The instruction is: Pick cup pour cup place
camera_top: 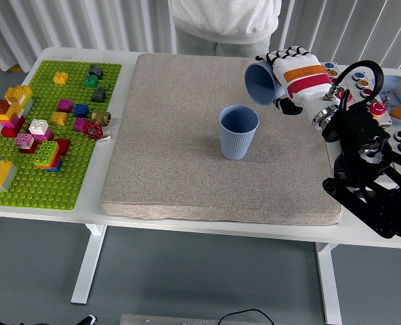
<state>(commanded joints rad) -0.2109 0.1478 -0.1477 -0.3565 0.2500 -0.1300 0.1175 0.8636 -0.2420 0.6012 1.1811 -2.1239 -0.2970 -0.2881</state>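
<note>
Cup (260, 83) is held tipped on its side by the right hand (297, 76), up beside the standing cup (238, 131); it should be righted gently before being set on the mat (166, 149).

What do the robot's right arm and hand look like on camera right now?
The right arm is black, built of open linkages and round joints, with a black cable looped above the wrist and a silver ring at the wrist. The right hand is white, with orange and red bands across its back and dark segments along the fingers. Only a sliver of the left arm is in view.
</note>
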